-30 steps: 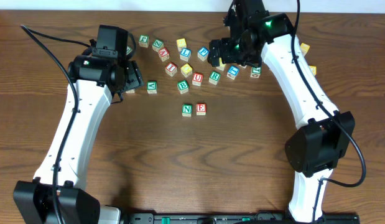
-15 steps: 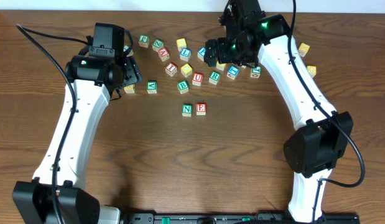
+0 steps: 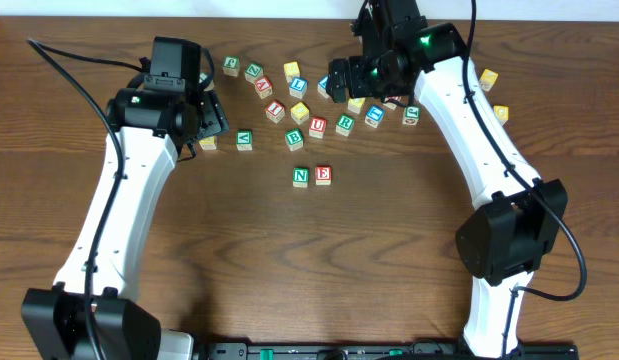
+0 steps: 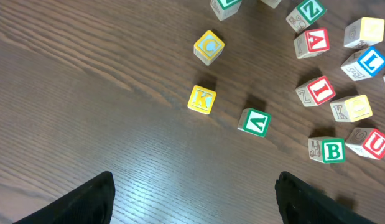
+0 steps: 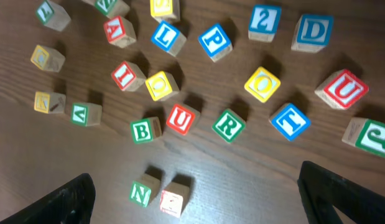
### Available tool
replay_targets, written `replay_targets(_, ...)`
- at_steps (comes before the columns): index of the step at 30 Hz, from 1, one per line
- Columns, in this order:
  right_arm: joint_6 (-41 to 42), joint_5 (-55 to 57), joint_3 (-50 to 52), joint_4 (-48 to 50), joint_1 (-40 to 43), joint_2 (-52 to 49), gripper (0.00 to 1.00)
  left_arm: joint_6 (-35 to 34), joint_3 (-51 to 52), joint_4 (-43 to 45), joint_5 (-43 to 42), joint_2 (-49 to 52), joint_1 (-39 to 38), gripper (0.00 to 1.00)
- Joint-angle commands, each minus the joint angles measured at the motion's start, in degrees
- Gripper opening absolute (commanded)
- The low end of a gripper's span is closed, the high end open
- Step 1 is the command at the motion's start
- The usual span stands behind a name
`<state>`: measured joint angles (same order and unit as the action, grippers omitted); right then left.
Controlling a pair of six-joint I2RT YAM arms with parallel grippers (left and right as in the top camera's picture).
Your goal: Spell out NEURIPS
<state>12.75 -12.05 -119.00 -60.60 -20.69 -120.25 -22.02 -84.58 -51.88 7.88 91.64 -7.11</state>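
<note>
Green N (image 3: 301, 176) and red E (image 3: 323, 175) sit side by side in front of the cube cluster; they also show in the right wrist view as N (image 5: 141, 193) and E (image 5: 173, 200). In the cluster lie red U (image 5: 180, 118), green R (image 5: 228, 124), red I (image 5: 127, 74) and blue P (image 5: 214, 40). I cannot pick out the yellowish-faced task cube. My right gripper (image 5: 201, 202) is open and empty, high over the cluster (image 3: 351, 80). My left gripper (image 4: 195, 205) is open and empty at the cluster's left (image 3: 211, 118).
Other cubes lie around: green B (image 5: 144, 129), blue L (image 5: 166, 36), blue T (image 5: 288, 120), a second red U (image 5: 341, 89), blue D (image 5: 313, 31), yellow O (image 5: 262, 83). Yellow C (image 4: 209, 45) and K (image 4: 202, 98) lie at the left.
My right gripper has shifted slightly left and toward the back over the cluster. The left arm has edged a little left. No cube has moved.
</note>
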Motion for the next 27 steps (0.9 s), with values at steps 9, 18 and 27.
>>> replay_targets(9,0.9,-0.1,-0.1,3.5,-1.4,-3.2,0.98,0.8,-1.0,1.0,0.7,2.5,0.3,0.81)
replay_targets(18,1.6,-0.1,-0.1,5.6,-1.5,-4.6,0.99,0.8,-1.0,1.8,0.7,2.5,0.3,0.81)
replay_targets(27,2.0,-0.1,-0.1,6.4,-1.6,-4.9,0.98,0.7,-1.0,3.1,0.3,2.5,0.3,0.82)
